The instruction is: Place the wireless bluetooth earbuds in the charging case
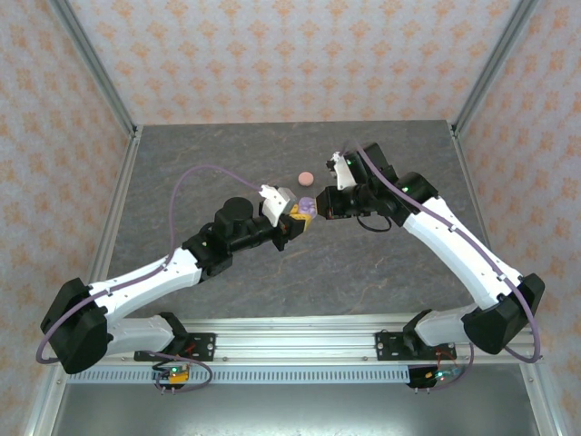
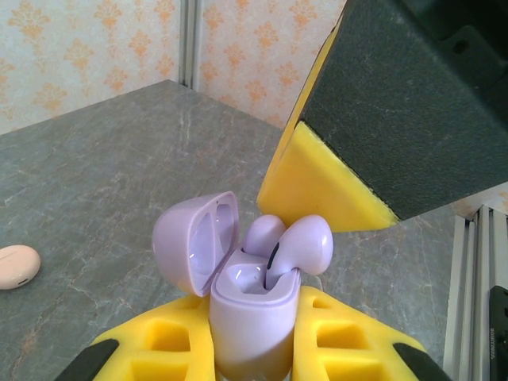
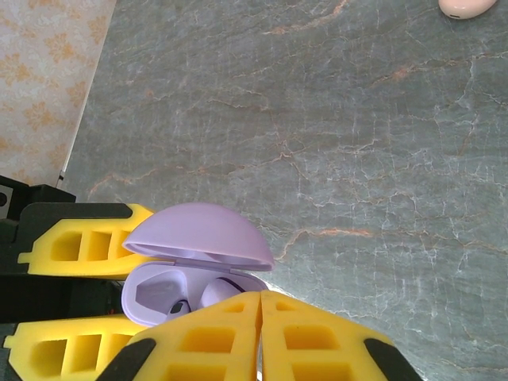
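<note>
Honestly the risky bit is that the front lilac earbud [image 2: 308,244] is sitting high, its head well above the socket, with the second bud [image 2: 264,232] tucked just behind it. The right gripper [image 3: 261,337], jaws pressed together on nothing, hangs just over them. I reckon an off-centre push could flick a bud out or twist the charging case [image 2: 254,313]. That case is glossy lilac, lid flipped open, clamped upright in the left gripper [image 1: 298,218] above the table [image 2: 95,175].
</note>
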### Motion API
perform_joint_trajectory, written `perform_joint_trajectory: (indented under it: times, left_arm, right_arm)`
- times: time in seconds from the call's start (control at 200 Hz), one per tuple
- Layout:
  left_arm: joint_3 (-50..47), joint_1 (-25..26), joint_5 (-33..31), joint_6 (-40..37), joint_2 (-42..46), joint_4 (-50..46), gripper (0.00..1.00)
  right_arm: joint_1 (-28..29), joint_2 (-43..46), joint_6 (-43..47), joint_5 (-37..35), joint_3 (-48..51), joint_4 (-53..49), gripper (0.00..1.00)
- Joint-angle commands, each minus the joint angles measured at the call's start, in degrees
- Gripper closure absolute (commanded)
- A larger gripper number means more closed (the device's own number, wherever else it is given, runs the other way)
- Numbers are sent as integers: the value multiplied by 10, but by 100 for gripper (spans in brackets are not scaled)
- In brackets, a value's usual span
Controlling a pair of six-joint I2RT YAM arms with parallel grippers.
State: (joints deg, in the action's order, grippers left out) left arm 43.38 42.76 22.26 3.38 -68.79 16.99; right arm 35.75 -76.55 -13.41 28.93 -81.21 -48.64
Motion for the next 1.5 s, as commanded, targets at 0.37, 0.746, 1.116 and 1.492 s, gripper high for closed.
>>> perform_joint_trajectory:
  times: [0.37,0.746,1.116,1.492]
  left_arm:
    - [19,6,-56,11,-6,5,90]
    - [19,5,-51,12,-7,3,90]
    - [7,6,-2,-18,22,-10,90]
    - [-2,5,112,-63,45,-7,90]
  right_arm:
    - [25,-1,-6,60,-11,32,89]
    - [25,-1,-13,33,-14,32,87]
    - [-15,50,-49,-89,19,34,81]
    - [-70,15,-73,66,28,53,86]
